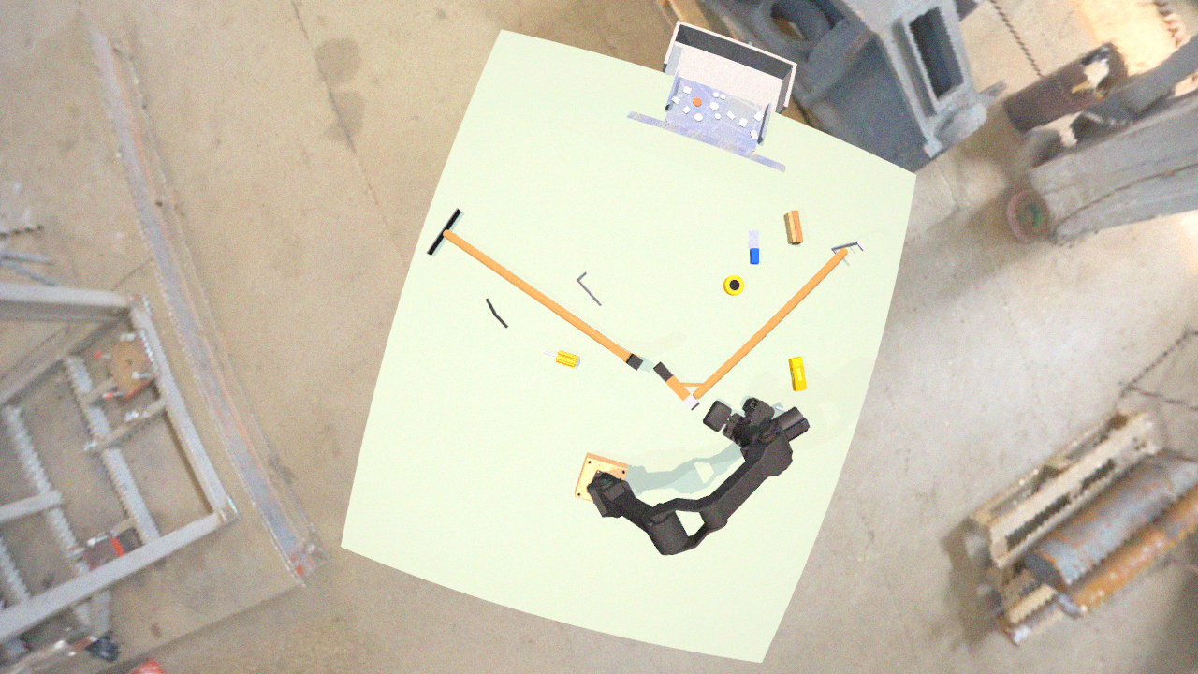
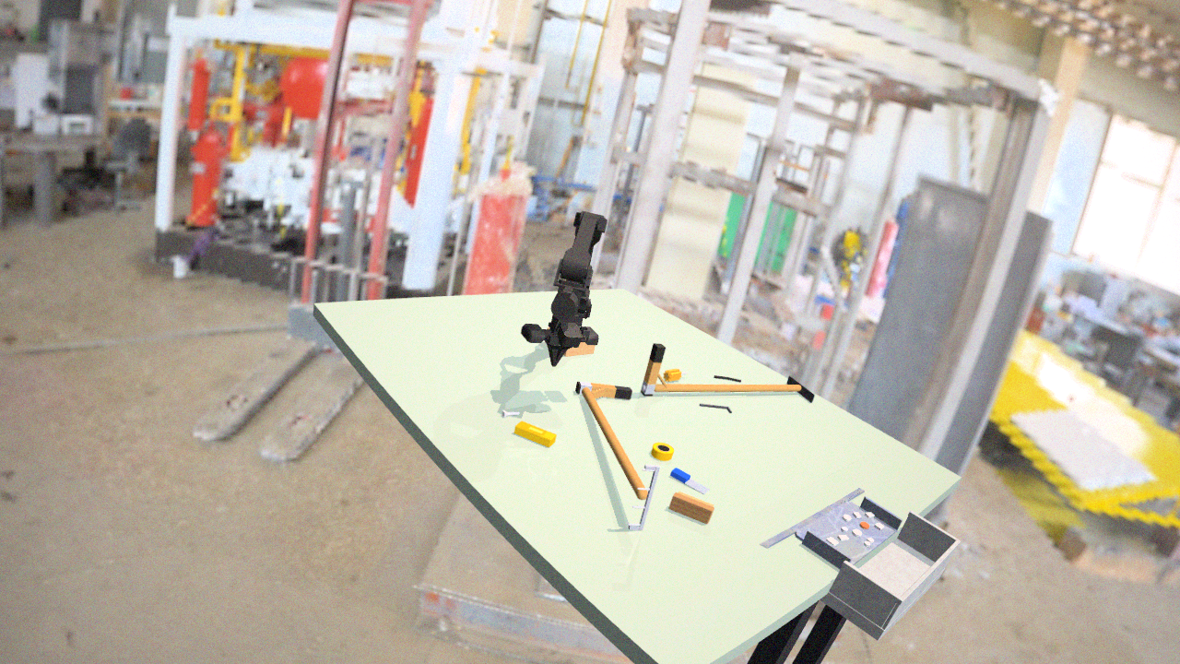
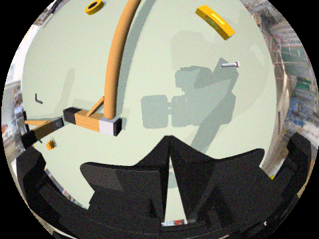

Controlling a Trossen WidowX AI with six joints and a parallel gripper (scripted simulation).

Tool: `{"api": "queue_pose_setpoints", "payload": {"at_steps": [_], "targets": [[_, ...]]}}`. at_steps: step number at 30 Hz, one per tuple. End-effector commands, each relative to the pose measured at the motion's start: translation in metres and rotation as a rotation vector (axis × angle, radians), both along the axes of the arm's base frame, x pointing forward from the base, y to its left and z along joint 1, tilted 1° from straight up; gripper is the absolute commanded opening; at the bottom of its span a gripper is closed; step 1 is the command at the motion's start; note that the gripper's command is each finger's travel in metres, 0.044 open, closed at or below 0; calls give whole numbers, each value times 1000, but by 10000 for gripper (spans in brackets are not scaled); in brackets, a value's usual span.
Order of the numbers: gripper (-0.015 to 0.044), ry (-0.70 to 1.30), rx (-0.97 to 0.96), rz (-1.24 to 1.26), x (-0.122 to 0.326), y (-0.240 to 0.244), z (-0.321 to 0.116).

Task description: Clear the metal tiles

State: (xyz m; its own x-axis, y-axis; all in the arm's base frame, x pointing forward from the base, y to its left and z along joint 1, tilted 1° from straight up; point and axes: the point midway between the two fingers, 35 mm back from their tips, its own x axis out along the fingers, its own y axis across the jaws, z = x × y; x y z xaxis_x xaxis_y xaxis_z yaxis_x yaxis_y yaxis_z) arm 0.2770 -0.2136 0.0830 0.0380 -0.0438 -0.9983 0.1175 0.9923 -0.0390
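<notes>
My gripper point(image 2: 555, 361) point(image 3: 168, 139) is shut and empty, above the table beside the grip end of a long wooden-handled tool point(image 1: 770, 324) point(image 2: 613, 442) point(image 3: 114, 66) with a grey metal head. Another long tool point(image 1: 535, 293) point(image 2: 725, 387) with a black blade lies to the left in the top view. I cannot tell from the looks alone which one is meant as the scraper. The steel plate point(image 1: 711, 130) point(image 2: 820, 521) bears several pale tiles point(image 1: 713, 105) and an orange one point(image 1: 696, 101) point(image 2: 864, 525). The catch box point(image 1: 737, 50) point(image 2: 862, 598) adjoins its far end; no tiles show inside.
A yellow block point(image 1: 797, 373) point(image 2: 535, 434) point(image 3: 216, 22) and a screw point(image 2: 511, 413) point(image 3: 230, 64) lie near the gripper. A tape roll point(image 1: 734, 285) point(image 2: 662, 451), a blue-handled knife point(image 1: 753, 256) point(image 2: 680, 475) and a wooden block point(image 1: 794, 227) point(image 2: 691, 507) lie towards the plate.
</notes>
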Motion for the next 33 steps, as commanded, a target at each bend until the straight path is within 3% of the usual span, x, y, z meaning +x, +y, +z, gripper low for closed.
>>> {"api": "queue_pose_setpoints", "payload": {"at_steps": [1, 33], "targets": [[0, -3, 5, 3, -1, -5, 0], [0, 0, -1, 0, -5, -3, 95]]}}
